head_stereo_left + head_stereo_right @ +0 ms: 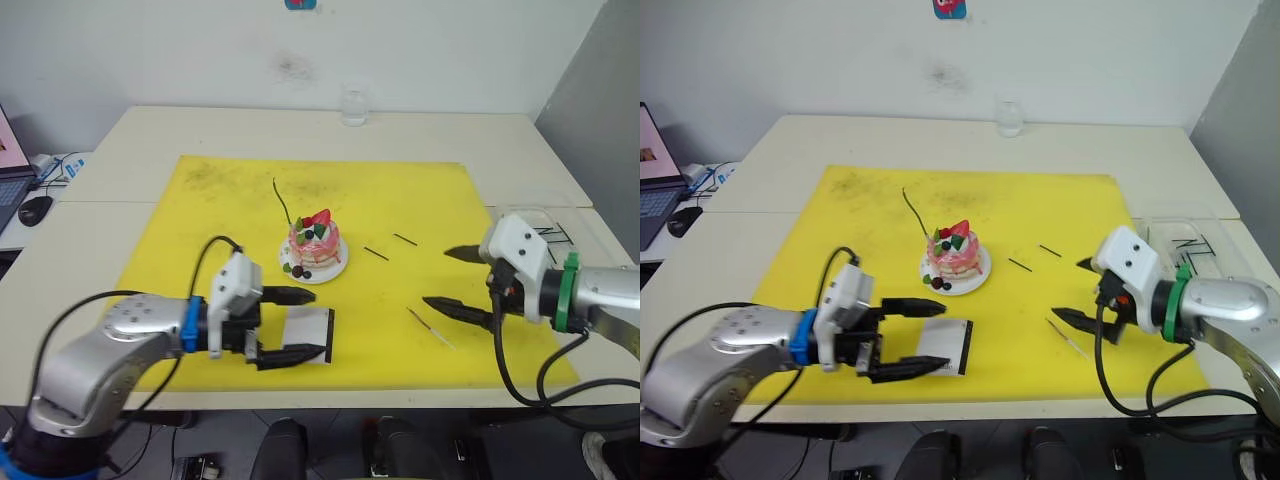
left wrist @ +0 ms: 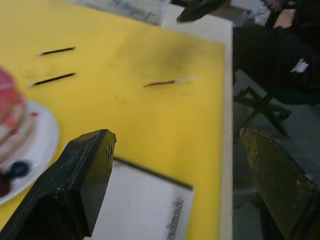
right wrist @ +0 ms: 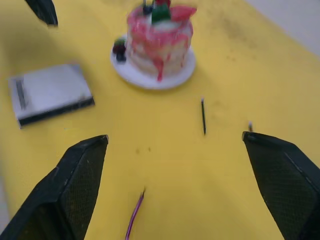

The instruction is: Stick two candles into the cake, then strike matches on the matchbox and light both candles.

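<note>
Nearest the robot, the left tool [image 1: 290, 325] hung with its fingers spread wide, one on each side of the matchbox [image 1: 308, 333], which lay flat on the yellow mat [image 1: 200, 230] without either finger clearly touching it. The right tool [image 1: 458, 282] was also spread apart, empty, hovering over the mat's right part. Just beside its lower finger lay the dark red candle [image 1: 428, 326], flat on the mat with its pale end toward the near edge.

Farther in, near the mat's middle, the cake [image 1: 314, 244] sat on its small white plate [image 1: 334, 266], with strawberry and berries on top. The green candle [image 1: 281, 201] rose from the cake's far left side, curving upward. Between the cake and the right tool, the two matches [image 1: 376, 254] lay apart from each other on the mat, the second [image 1: 405, 239] slightly farther back.

On the counter [image 1: 450, 135] past the mat's right edge sat a clear tray [image 1: 1180, 235] holding dark thin things I could not make out. At the counter's far edge stood a clear glass [image 1: 354, 106]. A laptop [image 1: 12, 165] and a mouse [image 1: 35, 208] lay on a desk far left.
</note>
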Action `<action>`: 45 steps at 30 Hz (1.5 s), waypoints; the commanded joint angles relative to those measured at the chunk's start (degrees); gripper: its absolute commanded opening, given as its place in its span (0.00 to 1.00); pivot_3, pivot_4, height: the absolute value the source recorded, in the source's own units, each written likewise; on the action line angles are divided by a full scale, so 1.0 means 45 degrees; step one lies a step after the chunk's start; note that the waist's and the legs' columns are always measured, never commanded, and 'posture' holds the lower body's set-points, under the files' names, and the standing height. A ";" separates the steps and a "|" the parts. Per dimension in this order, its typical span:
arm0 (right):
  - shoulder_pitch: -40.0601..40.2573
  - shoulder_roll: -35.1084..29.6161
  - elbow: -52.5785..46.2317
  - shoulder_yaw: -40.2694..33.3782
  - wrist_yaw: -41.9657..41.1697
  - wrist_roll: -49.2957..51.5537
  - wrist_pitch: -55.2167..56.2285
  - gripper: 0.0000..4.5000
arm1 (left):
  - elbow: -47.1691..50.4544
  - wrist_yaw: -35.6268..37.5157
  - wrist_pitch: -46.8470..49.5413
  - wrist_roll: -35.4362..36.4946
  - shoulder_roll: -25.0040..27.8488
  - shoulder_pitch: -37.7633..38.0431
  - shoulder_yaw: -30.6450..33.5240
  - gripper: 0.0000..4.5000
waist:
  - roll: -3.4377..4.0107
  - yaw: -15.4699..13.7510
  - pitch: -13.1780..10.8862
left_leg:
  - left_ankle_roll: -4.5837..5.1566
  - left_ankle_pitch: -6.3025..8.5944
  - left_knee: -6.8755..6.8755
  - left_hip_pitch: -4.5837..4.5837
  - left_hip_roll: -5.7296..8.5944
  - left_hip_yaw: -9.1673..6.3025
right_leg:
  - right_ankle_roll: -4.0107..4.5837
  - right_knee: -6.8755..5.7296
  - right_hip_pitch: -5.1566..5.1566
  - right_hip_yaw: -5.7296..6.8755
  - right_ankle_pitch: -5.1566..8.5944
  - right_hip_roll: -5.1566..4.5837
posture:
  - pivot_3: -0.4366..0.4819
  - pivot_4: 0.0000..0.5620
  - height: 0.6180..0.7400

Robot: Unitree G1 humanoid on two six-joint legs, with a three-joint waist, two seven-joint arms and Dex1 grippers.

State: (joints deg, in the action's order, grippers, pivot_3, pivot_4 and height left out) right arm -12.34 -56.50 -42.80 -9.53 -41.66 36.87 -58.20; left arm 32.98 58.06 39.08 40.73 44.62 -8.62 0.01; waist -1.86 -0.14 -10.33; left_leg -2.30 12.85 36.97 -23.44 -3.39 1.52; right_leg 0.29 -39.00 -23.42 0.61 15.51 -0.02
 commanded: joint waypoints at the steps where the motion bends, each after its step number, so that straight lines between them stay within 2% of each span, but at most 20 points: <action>1: 0.0785 -0.0523 -0.0572 -0.0445 0.0066 -0.0172 -0.0161 1.00 | 0.0374 -0.0030 -0.0616 -0.0390 -0.0393 -0.0401 -0.0759 1.00 | -0.0002 0.0021 0.0001 | 0.0000 0.0000 0.0003 0.0001 0.0000 0.0001 | 0.0000 -0.0001 0.0004 -0.0001 0.0000 0.0014 | 0.48 0.27 0.96; 6: 0.1412 -0.0086 -0.0879 0.0560 0.1062 -0.0641 -0.0160 1.00 | -0.0085 0.0405 -0.1507 -0.1152 -0.0712 -0.0686 -0.1693 1.00 | -0.0002 0.0102 0.0002 | 0.0000 0.0000 0.0000 0.0025 -0.0001 0.0017 | 0.0010 -0.0003 0.0004 -0.0023 -0.0007 0.0089 | 0.48 0.27 0.96; 18: 0.2048 0.1462 -0.0528 0.2522 0.2788 -0.2219 0.0190 1.00 | 0.0140 0.0232 -0.1990 -0.1584 -0.0940 -0.0314 -0.2157 1.00 | -0.0002 0.0088 0.0002 | -0.0002 0.0001 0.0000 0.0024 -0.0028 0.0019 | 0.0014 0.0005 0.0000 -0.0035 -0.0005 0.0157 | 0.48 0.27 0.96; 22: 0.2337 0.1632 -0.0628 0.2882 0.2994 -0.2444 -0.0061 0.80 | 0.0245 0.0014 -0.1992 -0.1684 -0.1052 -0.0274 -0.2241 1.00 | -0.0002 0.0068 0.0002 | -0.0002 0.0001 -0.0002 0.0025 -0.0028 0.0012 | 0.0015 0.0002 0.0000 -0.0028 -0.0004 0.0157 | 0.48 0.27 0.96; 32: 0.2616 0.1868 -0.0975 0.3020 0.3273 -0.2511 -0.0638 0.01 | 0.0331 -0.0273 -0.1848 -0.1659 -0.1222 -0.0344 -0.2273 1.00 | -0.0003 0.0063 0.0002 | -0.0002 0.0001 -0.0001 0.0025 -0.0028 0.0010 | 0.0015 0.0002 0.0001 -0.0030 -0.0004 0.0157 | 0.48 0.27 0.96; 36: 0.2504 0.2041 -0.1336 0.2545 0.3180 -0.2035 -0.1091 0.01 | 0.0361 -0.0344 -0.1794 -0.1638 -0.1283 -0.0397 -0.2320 1.00 | -0.0002 0.0062 0.0003 | -0.0002 0.0001 -0.0001 0.0024 -0.0028 0.0010 | 0.0015 0.0002 0.0001 -0.0032 -0.0004 0.0157 | 0.48 0.27 0.96; 41: 0.1641 0.1945 -0.1770 0.0807 0.2464 -0.0583 -0.2069 0.01 | 0.0337 -0.0412 -0.1664 -0.1580 -0.1439 -0.0561 -0.2371 1.00 | -0.0002 0.0070 0.0002 | -0.0002 0.0001 -0.0002 0.0023 -0.0026 0.0010 | 0.0015 0.0002 0.0001 -0.0032 -0.0004 0.0158 | 0.48 0.27 0.96; 44: 0.1054 0.1347 -0.1541 -0.0212 0.1913 0.0022 -0.2497 0.01 | 0.0421 -0.0487 -0.1531 -0.1497 -0.1567 -0.0600 -0.2430 1.00 | -0.0002 0.0060 0.0002 | -0.0002 0.0001 -0.0001 0.0024 -0.0024 0.0008 | 0.0014 0.0001 0.0002 -0.0029 -0.0005 0.0160 | 0.48 0.27 0.96; 45: 0.1224 0.0655 -0.1243 -0.0723 0.1371 -0.0030 -0.2308 0.01 | 0.0508 -0.0544 -0.1391 -0.1333 -0.1640 -0.0613 -0.2424 1.00 | -0.0003 0.0058 0.0002 | -0.0002 0.0001 -0.0001 0.0024 -0.0023 0.0007 | 0.0015 0.0001 0.0002 -0.0028 -0.0005 0.0160 | 0.48 0.27 0.96</action>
State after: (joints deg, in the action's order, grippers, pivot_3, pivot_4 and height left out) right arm -7.14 -49.98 -48.63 -8.08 -32.17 35.67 -68.96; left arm 32.88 56.11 32.35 33.18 37.83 -10.74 -10.97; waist -1.87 0.12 -10.32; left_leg -2.31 12.85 36.96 -23.34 -3.49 1.55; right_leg 0.36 -38.99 -23.41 0.47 15.49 0.70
